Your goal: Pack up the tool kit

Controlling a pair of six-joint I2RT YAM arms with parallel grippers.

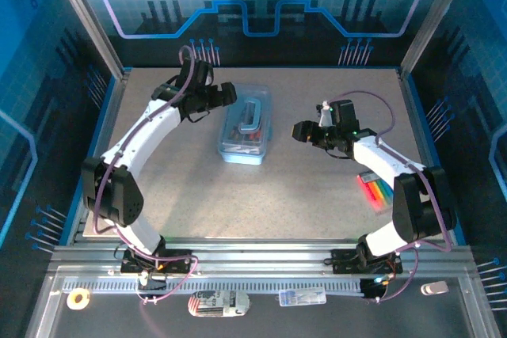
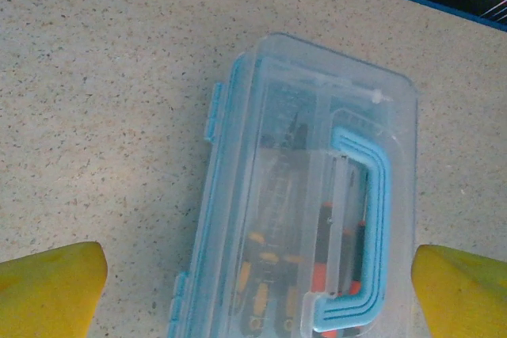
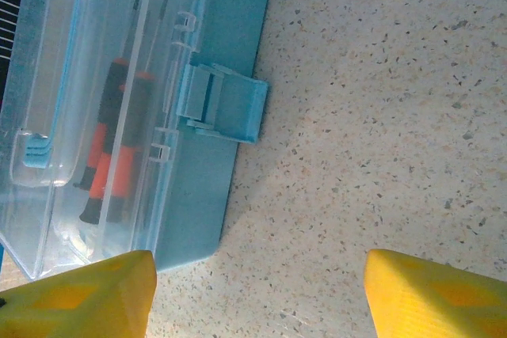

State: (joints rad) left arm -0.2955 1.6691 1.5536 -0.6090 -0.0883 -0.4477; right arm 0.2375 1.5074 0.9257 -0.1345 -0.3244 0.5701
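Pale-blue and translucent, the tool kit [image 1: 245,126] sat in the middle of the counter [image 1: 317,203], lid down, handle [image 2: 360,227] flat on top, screwdrivers [image 3: 119,140] showing through the plastic. Its long axis ran from the near edge toward the far wall, leaning slightly right at the far end. The left tool [image 1: 226,94] hung over the box's far-left corner with its yellow fingers [image 2: 47,290] spread wide and nothing between them but the lid below. The right tool [image 1: 299,131] stood off the box's right long side, apart from it, also spread and holding nothing. That right side mattered most: a blue latch [image 3: 222,104] stuck out from the wall there, apparently not pressed home, and it lay up and to the left of the right tool's fingers [image 3: 428,294] in the wrist view. By my judgement the right arm had the more direct line to that latch, approaching across the box's short axis, while the left was placed to steady the lid from above.
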